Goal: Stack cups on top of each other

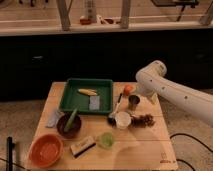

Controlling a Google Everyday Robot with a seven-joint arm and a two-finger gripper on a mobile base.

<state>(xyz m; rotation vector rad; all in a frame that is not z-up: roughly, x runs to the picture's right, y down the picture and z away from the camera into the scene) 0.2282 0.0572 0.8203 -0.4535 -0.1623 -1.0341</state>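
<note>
The dark grey tumbler (133, 103) is seen with the white cup (122, 120) just beside it at 7 o'clock. The gripper (132, 94) is seemingly held above the table, just right of the tumbler.

Dim, warm light throughout. Pale wooden surface (145, 150) standing on a speckled light floor (20, 120). Behind it, a long dark cabinet front (75, 55) spanning the whole width, topped by a pale ledge (40, 29). Above the ledge, grey upright window posts (63, 14), small items between them too blurred to name. Black cable (194, 141) looping on the floor at right. Hand (134, 95) over the surface's far right part.
</note>
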